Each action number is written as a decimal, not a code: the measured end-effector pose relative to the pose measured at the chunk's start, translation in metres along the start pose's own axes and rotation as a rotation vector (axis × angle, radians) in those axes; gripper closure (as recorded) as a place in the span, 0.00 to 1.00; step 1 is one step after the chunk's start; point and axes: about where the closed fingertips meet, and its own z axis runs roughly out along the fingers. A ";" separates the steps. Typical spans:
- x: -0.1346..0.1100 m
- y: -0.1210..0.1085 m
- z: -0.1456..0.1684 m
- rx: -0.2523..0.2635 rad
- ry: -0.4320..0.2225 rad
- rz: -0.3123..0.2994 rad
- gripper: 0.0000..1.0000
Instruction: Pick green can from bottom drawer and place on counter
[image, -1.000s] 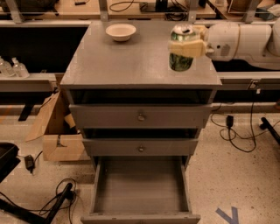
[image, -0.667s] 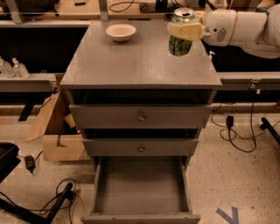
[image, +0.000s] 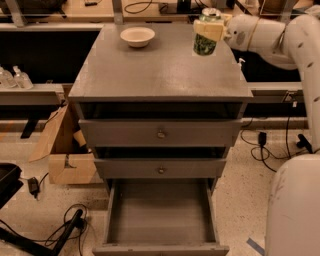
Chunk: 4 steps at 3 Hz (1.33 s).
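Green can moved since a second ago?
Yes: green can, held in the end effector, went up-frame toward the counter rear, now level with the bowl.

Speckled floor (image: 241, 200), cardboard box (image: 67, 170), black cables (image: 60, 227)

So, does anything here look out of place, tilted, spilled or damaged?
Nothing is spilled or damaged. The hand grips the green can upright above the back right of the counter. Only the bottom drawer stands out: pulled open and empty. A cardboard box leans open beside the cabinet.
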 end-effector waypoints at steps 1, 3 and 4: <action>0.038 -0.035 0.004 0.065 -0.012 0.035 1.00; 0.112 -0.074 0.010 0.165 0.059 0.036 0.82; 0.108 -0.075 0.010 0.168 0.061 0.036 0.57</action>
